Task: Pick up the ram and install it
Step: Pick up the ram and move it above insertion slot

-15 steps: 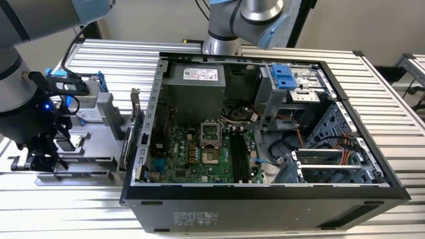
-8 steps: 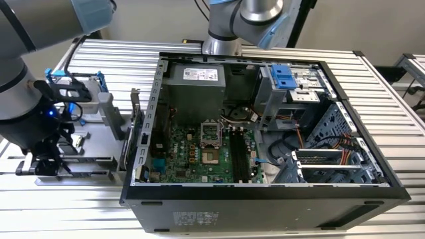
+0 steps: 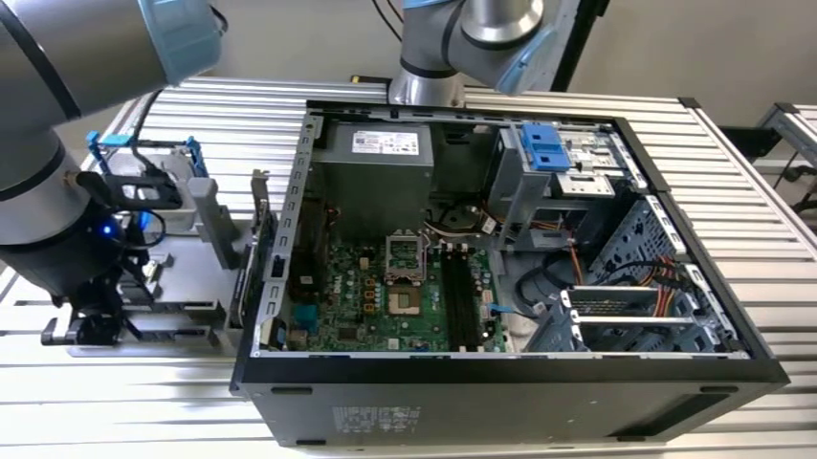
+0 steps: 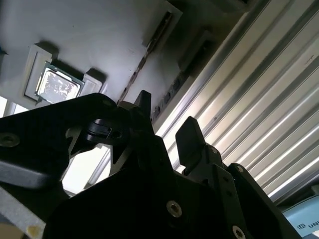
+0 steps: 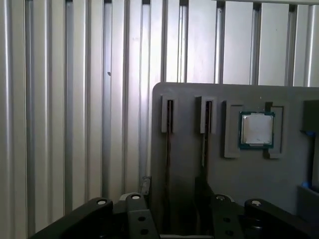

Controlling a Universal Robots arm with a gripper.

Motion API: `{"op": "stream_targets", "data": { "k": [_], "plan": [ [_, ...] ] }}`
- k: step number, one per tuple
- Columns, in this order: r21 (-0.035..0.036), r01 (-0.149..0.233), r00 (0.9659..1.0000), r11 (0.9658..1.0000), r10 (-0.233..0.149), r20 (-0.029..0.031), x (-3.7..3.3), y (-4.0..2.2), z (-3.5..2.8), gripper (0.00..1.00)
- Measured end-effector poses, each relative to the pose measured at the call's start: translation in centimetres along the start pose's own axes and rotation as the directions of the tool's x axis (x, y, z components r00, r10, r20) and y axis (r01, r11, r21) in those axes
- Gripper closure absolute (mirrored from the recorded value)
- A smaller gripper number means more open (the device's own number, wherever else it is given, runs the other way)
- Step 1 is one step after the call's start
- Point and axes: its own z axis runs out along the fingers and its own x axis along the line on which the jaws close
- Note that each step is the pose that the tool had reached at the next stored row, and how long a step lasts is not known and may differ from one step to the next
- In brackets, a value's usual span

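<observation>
Slatted metal table (image 3: pixel 761 206), bearing open computer case (image 3: pixel 511 402), grey parts tray (image 5: pixel 234 174)

We see a silver-grey arm (image 3: pixel 52 143) of round tubes with pale blue joint caps (image 3: pixel 179 33) at the exterior view's upper left. In the second wrist view the gripper (image 4: pixel 164 117) is matte black, its links dotted with silver screws (image 4: pixel 173 209).

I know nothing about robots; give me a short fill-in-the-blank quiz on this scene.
1. The fingers of the gripper stand ___, holding nothing.
2. The ram stands in the grey holder, at the exterior view's ___ of the computer case.
3. The drive bracket in the case is coloured ___.
Missing words: open, left, blue.
</observation>
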Motion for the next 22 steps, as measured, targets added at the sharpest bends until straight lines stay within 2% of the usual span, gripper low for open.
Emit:
{"op": "stream_targets", "data": {
  "k": [17, 22],
  "plan": [
    [0.0009, -0.024, 0.9997, 0.9997, 0.024, -0.0006, 0.10, -0.04, 3.08, 0.00],
    [0.0008, -0.024, 0.9997, 0.9997, 0.024, -0.0007, 0.13, -0.04, 3.26, 0.00]
  ]
}}
